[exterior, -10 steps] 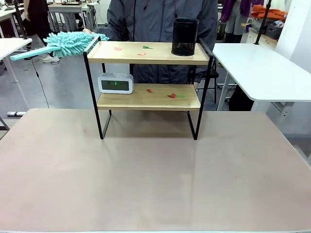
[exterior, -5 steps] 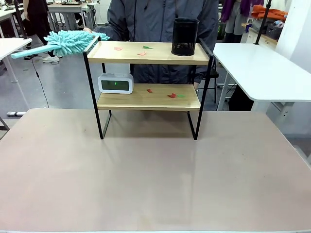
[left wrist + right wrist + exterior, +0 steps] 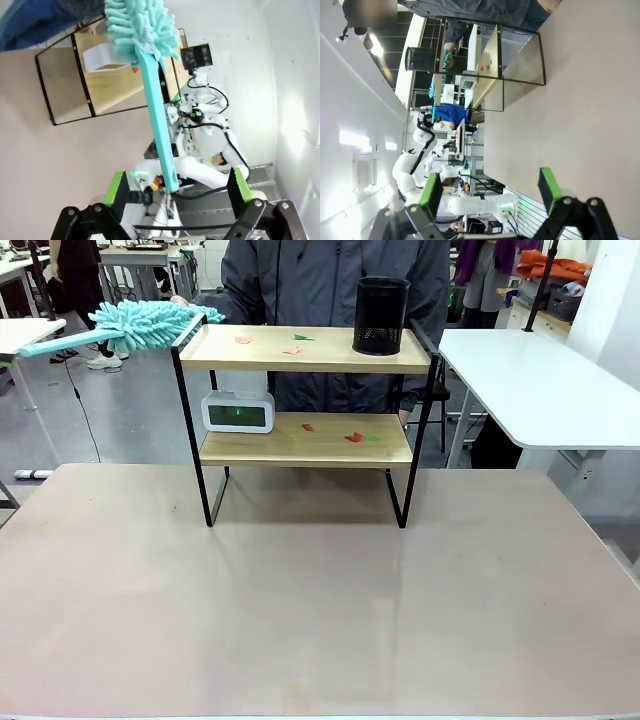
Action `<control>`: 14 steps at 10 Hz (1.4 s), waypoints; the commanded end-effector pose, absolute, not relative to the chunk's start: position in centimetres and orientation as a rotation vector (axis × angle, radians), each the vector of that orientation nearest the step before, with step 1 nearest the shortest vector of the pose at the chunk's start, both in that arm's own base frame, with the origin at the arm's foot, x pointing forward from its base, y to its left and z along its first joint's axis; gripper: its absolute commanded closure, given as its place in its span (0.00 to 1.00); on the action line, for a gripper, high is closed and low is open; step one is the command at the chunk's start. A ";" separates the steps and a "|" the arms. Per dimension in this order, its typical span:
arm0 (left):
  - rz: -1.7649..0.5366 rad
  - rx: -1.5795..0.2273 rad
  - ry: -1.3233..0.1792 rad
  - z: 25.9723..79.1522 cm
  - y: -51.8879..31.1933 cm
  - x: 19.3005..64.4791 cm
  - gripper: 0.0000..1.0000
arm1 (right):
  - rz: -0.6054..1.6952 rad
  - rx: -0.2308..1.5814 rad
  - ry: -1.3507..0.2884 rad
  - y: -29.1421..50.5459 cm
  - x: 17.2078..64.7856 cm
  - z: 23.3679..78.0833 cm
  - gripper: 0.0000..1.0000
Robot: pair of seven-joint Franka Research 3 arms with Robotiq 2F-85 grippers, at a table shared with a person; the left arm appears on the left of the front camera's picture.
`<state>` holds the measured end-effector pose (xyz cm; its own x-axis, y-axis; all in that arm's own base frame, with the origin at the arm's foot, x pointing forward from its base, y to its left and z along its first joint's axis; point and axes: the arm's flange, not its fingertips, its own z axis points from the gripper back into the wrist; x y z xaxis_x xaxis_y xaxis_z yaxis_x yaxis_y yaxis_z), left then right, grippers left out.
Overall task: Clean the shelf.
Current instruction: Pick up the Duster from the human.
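Step in hand, as I judge it: taking the duster (image 3: 152, 100) from the person (image 3: 330, 280), who holds its fluffy teal head out past the left end of the shelf (image 3: 290, 445), handle toward your left arm

- Left gripper (image 3: 178, 186): jaws released and wide. In the wrist view the handle's end sits in the gap between the green pads and touches neither; how deep it reaches I cannot tell
- Right gripper (image 3: 489, 191): jaws released, nothing between them, hanging over the bare table (image 3: 300, 620) well apart from the shelf
- Shelf stands at the far middle of the table, just in front of the person

To do it well:
- Centre the handle between the pads before you clench, and bring it in deep enough that the pads bite on the shaft, not the tip
- Grip near the handle's end so the head keeps its full reach
- Wait for a firm hold before you pull away from the person's hand

What holds what:
- Top board: black mesh cup (image 3: 381, 315) upright at the right end, contents not visible; pink, orange and green scraps (image 3: 291, 351) lie left of it
- Lower board: white clock (image 3: 238, 412) at the left end; red and green scraps (image 3: 354, 437) toward the right
- Sweep around the cup and the clock, or expect them to be knocked
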<state>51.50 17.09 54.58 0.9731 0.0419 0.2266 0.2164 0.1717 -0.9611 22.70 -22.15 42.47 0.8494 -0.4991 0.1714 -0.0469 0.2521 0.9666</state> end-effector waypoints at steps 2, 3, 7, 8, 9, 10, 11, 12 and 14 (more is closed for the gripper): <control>-0.103 -1.419 -0.058 55.0 15.8 54.8 0.00 | -0.299 1.300 -0.530 -22.2 22.9 42.6 0.00; -0.125 -1.426 -0.021 54.6 14.7 55.1 0.00 | -0.299 1.300 -0.530 -22.2 22.9 42.6 0.00; -0.181 -1.439 0.072 53.2 11.0 55.7 0.00 | -0.299 1.300 -0.530 -22.2 22.9 42.6 0.00; -0.192 -1.430 0.081 53.0 10.7 55.7 0.00 | -0.299 1.300 -0.530 -22.2 22.9 42.6 0.00; -0.191 -1.429 0.073 53.1 10.9 55.8 0.00 | -0.299 1.300 -0.530 -22.2 22.9 42.6 0.00; -0.188 -1.443 0.066 53.2 11.1 56.1 0.00 | -0.299 1.300 -0.530 -22.2 22.9 42.6 0.00; -0.189 -1.446 0.063 53.3 11.2 56.1 0.00 | -0.299 1.300 -0.530 -22.2 22.9 42.6 0.00; -0.190 -1.448 0.067 53.1 11.1 56.2 0.00 | -0.299 1.300 -0.530 -22.2 22.9 42.6 0.00; -0.181 -1.455 0.057 53.0 10.9 56.4 0.00 | -0.299 1.300 -0.530 -22.2 22.9 42.6 0.00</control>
